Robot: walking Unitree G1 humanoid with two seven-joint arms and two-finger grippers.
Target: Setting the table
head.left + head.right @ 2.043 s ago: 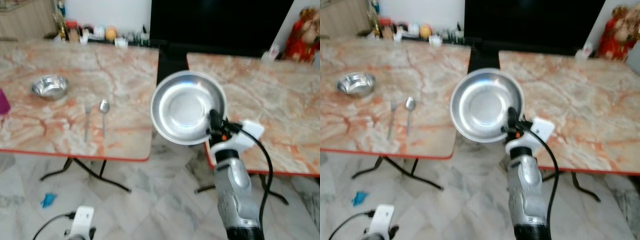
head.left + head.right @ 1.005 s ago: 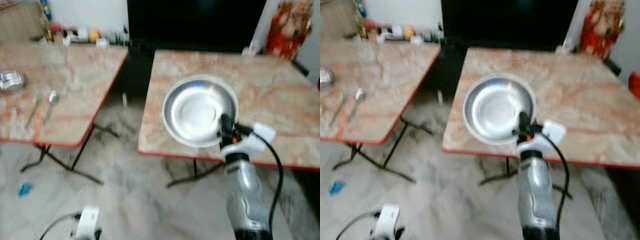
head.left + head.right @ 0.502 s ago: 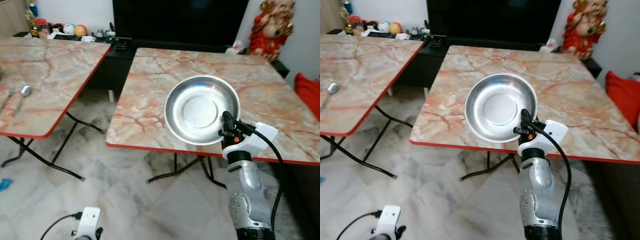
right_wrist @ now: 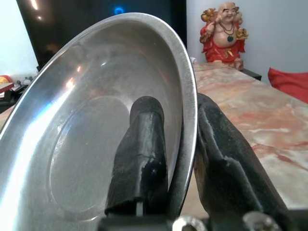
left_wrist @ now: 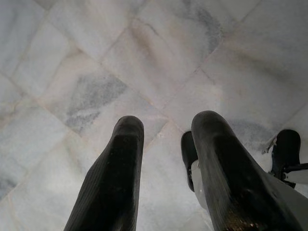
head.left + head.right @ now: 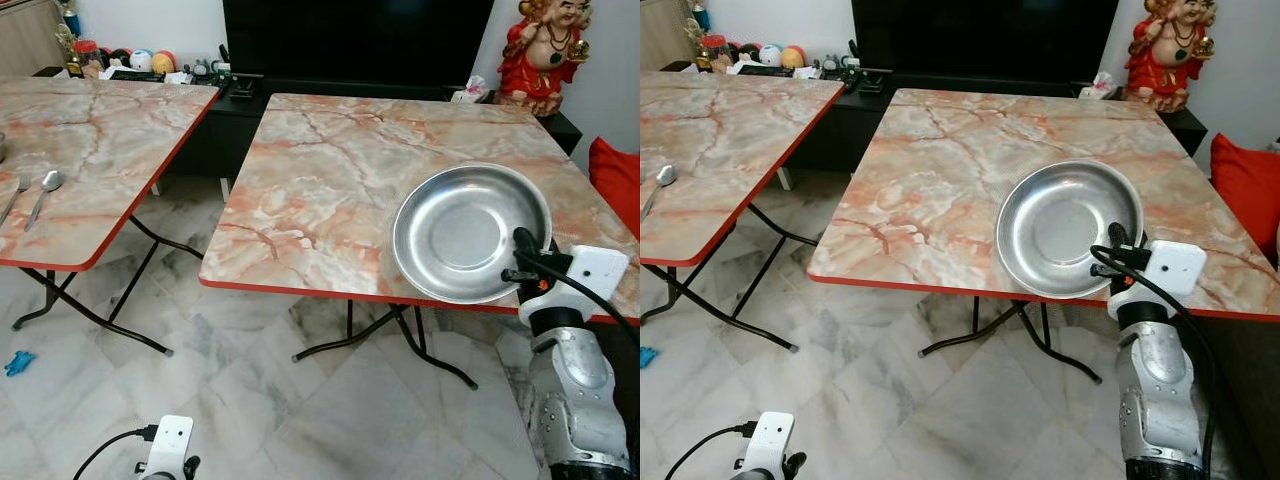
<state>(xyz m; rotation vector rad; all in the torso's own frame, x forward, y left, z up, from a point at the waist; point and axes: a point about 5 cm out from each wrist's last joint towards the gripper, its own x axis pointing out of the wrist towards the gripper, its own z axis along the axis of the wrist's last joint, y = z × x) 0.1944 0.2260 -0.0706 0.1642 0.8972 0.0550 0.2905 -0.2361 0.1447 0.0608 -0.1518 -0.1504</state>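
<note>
Right fingers (image 4: 139,154) pinch steel plate (image 6: 470,232) rim.

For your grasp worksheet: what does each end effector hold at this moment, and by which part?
The right end effector holds the steel plate by its rim, one finger inside and one outside. The left end effector hangs open over the floor, holding nothing.

Two tables are set side by side with a gap between them — one table (image 6: 380,180) straight ahead, the other table (image 6: 90,140) to the left. A steel plate (image 6: 470,234) is held over the near right part of the table ahead, its rim pinched in the right gripper (image 6: 522,262). A fork (image 6: 14,196) and a spoon (image 6: 45,192) lie side by side on the left table. Behind both tables a TV (image 6: 355,38) is placed — a figurine (image 6: 545,45) stands to its right. The left gripper (image 5: 161,163) hangs over the floor (image 6: 250,390).
</note>
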